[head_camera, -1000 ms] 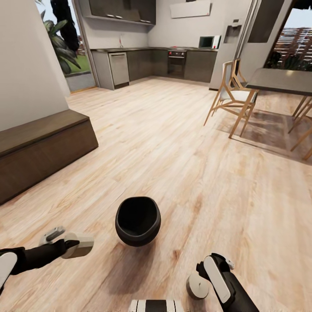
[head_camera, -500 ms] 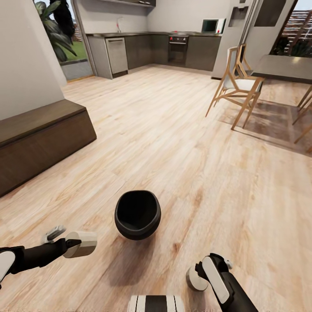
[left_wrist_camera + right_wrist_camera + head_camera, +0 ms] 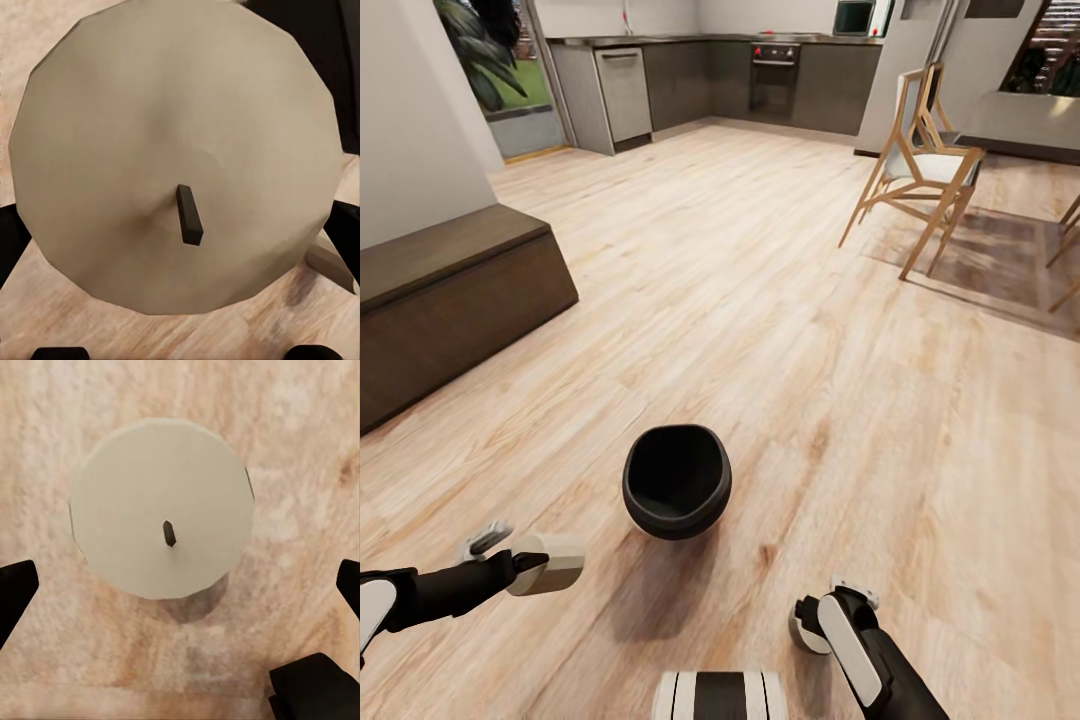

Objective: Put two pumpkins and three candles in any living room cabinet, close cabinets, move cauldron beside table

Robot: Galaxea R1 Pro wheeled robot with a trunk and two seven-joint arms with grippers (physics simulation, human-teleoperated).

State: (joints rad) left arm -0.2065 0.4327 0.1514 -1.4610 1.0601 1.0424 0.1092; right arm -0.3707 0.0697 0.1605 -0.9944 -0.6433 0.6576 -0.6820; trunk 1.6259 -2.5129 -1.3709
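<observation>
The black cauldron (image 3: pixel 677 482) stands on the wood floor ahead of me, mouth up and empty. My left gripper (image 3: pixel 532 563) is shut on a cream candle (image 3: pixel 557 560), held sideways above the floor left of the cauldron; its wick end (image 3: pixel 189 216) faces the left wrist camera. My right gripper (image 3: pixel 822 615) hangs open over a second candle (image 3: pixel 163 506) that stands upright on the floor, with floor showing between it and the fingers (image 3: pixel 15 592). The dark-brown cabinet (image 3: pixel 450 300) runs along the left wall, shut. The pumpkins are out of view.
A wooden chair (image 3: pixel 925 165) and a grey table (image 3: pixel 1020 120) stand at the far right. Grey kitchen units (image 3: pixel 760 70) line the back wall. Open wood floor lies between the cauldron and the table.
The head camera has tilted down, so the whole picture has slid upward. The cauldron and the standing candle keep their places relative to one another, but the right gripper has moved in over that candle.
</observation>
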